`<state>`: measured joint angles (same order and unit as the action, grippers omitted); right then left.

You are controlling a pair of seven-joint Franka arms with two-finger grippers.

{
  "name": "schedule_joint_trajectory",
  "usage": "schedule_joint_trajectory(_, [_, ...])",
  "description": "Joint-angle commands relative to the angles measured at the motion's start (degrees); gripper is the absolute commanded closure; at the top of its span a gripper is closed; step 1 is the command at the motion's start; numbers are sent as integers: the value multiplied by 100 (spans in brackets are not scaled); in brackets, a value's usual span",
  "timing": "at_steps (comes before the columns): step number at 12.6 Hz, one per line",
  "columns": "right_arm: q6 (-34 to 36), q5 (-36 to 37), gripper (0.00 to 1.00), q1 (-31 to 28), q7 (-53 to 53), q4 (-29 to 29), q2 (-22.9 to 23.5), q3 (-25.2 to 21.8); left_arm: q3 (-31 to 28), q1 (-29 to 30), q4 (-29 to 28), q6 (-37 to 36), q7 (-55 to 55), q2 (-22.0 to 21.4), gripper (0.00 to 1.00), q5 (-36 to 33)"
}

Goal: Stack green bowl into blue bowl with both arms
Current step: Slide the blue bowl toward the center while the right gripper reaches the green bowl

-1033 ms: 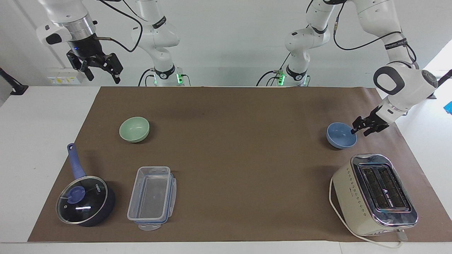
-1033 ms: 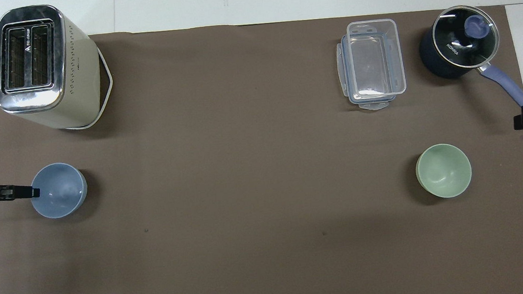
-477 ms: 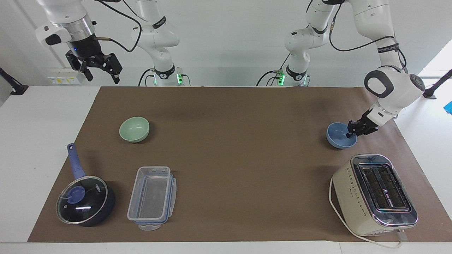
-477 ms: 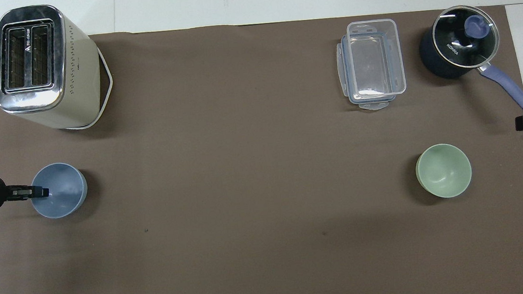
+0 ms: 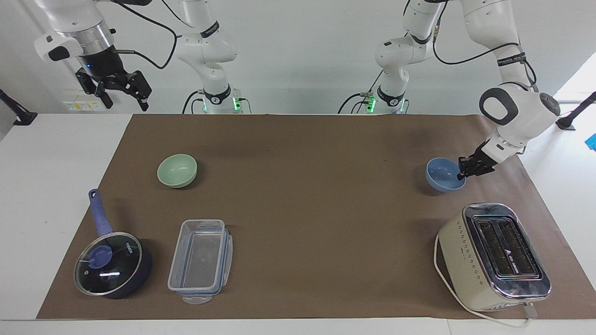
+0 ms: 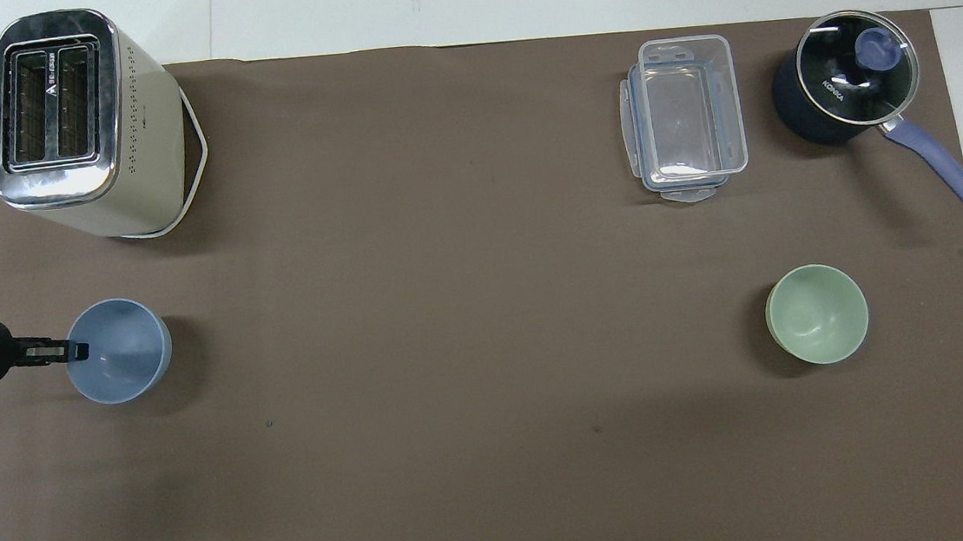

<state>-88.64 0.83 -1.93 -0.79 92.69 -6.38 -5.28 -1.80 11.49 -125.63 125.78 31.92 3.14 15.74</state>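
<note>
Left gripper (image 5: 462, 174) jaws clamped on blue bowl (image 5: 443, 175) rim near the counter's left-arm edge; right gripper (image 5: 122, 94) jaws wide, raised, mostly cropped overhead; green bowl (image 5: 177, 170) untouched.

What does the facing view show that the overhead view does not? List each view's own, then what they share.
Facing only: both arm bases, the whole left arm, and the right gripper, open and raised over the table edge at the right arm's end. It also shows the blue bowl tipped and lifted off the mat.

Overhead only: a dark object at the top corner, at the right arm's end.

Both: the left gripper shut on the blue bowl's rim, the green bowl, toaster, clear container and saucepan.
</note>
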Motion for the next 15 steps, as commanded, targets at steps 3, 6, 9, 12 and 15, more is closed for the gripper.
schedule_joint_trajectory(3, [-372, -13, 0, -263, -412, 345, -48, 1, -58, -997, -129, -264, -886, -631, 100, -9])
schedule_joint_trajectory(6, [-654, -13, 0, -378, -808, 696, -57, 1, -58, -1980, -164, -168, -2150, -561, 100, -44])
schedule_joint_trajectory(9, [-1224, -13, 0, -431, -967, 1328, -30, 9, -49, -3062, -173, 481, -3539, -315, 100, -45])
schedule_joint_trajectory(12, [-1971, -21, 0, -431, -1107, 1926, 162, 9, -49, -4037, -155, 992, -4542, 10, 100, -45])
schedule_joint_trajectory(15, [-2822, -109, 0, -527, -1581, 2620, 461, 9, -40, -4453, -155, 1256, -4923, 143, 100, -45])
